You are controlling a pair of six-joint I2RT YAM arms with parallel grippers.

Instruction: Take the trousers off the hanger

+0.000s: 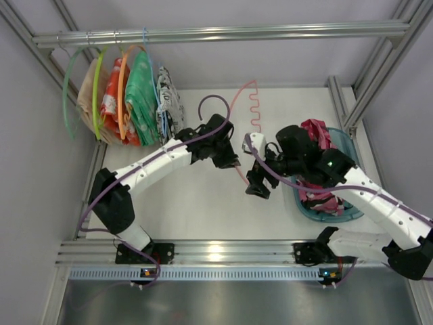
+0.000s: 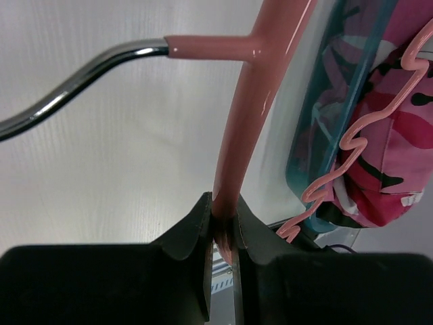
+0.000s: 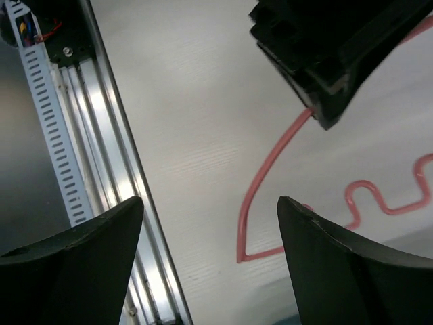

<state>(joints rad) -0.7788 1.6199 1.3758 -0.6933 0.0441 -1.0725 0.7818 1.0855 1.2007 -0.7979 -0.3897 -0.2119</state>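
My left gripper (image 1: 229, 161) is shut on the arc of the thin salmon-pink hanger (image 1: 234, 108) and holds it over the middle of the table. In the left wrist view the hanger (image 2: 243, 135) runs up from between the closed fingers (image 2: 189, 233), with its metal hook (image 2: 74, 84) off to the left and its zigzag bar (image 2: 352, 142) bare. The pink camouflage trousers (image 1: 316, 133) lie in the teal bin (image 1: 346, 145) at the right, off the hanger; they also show in the left wrist view (image 2: 396, 169). My right gripper (image 1: 257, 184) is open and empty beside the hanger's lower end (image 3: 260, 183).
Green hangers (image 1: 67, 95), an orange hanger (image 1: 122, 81), a green patterned garment (image 1: 142, 95), an orange-red garment (image 1: 111, 101) and a black-and-white garment (image 1: 168, 101) hang from the back rail (image 1: 223, 32) at the left. An aluminium frame rail (image 3: 115, 169) runs along the near edge.
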